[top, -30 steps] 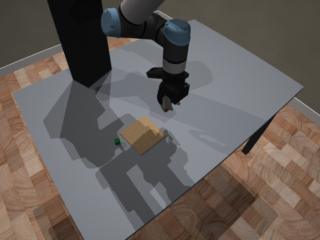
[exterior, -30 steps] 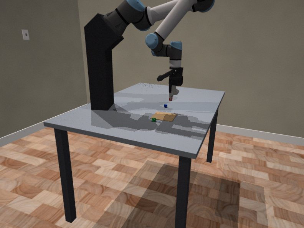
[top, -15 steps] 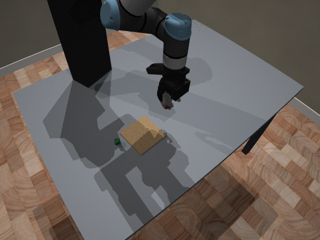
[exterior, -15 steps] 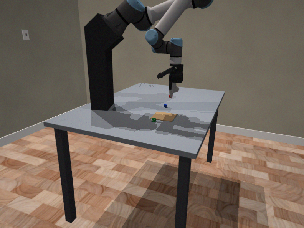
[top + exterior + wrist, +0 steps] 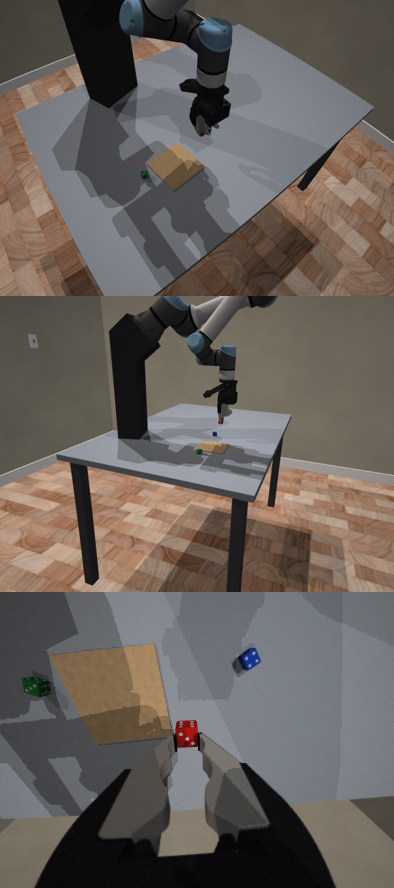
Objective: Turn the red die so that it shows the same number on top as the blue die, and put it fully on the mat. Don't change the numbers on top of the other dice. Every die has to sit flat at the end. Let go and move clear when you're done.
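Blue die [image 5: 209,129] [image 5: 214,433] [image 5: 250,659] (perhaps) obstructs low passage.

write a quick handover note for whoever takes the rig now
Gripper: shut on the red die, held above the table.
Blue die: on the table, off the mat.
Green die: on the table beside the mat.
Done: red die gripped and lifted.
Left: match its top number to the blue die's, set it flat fully on the mat, release, move clear.
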You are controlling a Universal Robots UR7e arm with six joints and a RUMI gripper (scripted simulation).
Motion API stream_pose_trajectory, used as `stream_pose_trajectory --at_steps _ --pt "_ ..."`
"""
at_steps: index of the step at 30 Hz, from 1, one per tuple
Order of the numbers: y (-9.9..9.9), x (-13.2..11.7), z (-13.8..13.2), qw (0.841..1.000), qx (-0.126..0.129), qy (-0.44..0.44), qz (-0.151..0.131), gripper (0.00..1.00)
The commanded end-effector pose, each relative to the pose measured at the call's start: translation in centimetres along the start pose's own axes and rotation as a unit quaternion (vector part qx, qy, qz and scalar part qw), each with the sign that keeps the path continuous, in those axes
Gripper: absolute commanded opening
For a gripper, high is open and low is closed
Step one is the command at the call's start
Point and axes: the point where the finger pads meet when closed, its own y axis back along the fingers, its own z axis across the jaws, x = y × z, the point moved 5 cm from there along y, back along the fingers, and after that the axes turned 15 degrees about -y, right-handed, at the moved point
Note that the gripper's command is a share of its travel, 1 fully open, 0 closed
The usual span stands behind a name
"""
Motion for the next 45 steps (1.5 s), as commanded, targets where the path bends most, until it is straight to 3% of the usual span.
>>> stream_pose_trajectory --at_steps 1,18,20,26,33,36,39,45 --pt "-0.2 -0.1 -1.2 0.998 0.001 -0.061 0.003 0.03" --pt "-0.6 -1.0 -4.9 0.967 0.003 -0.254 0.005 0.03" --pt "-0.6 -1.3 -5.8 0.954 0.003 -0.299 0.005 0.03" --pt "-0.6 -1.6 -6.9 0.936 0.003 -0.352 0.004 0.03" --pt "-0.6 -2.1 -8.7 0.9 0.002 -0.437 0.003 0.03" --pt "-0.5 -2.1 -8.8 0.896 0.002 -0.444 0.003 0.03" --pt "-0.5 -2.4 -9.9 0.87 0.0 -0.493 0.002 0.03" --pt "-0.4 -2.7 -11.0 0.842 -0.001 -0.539 0.001 0.03"
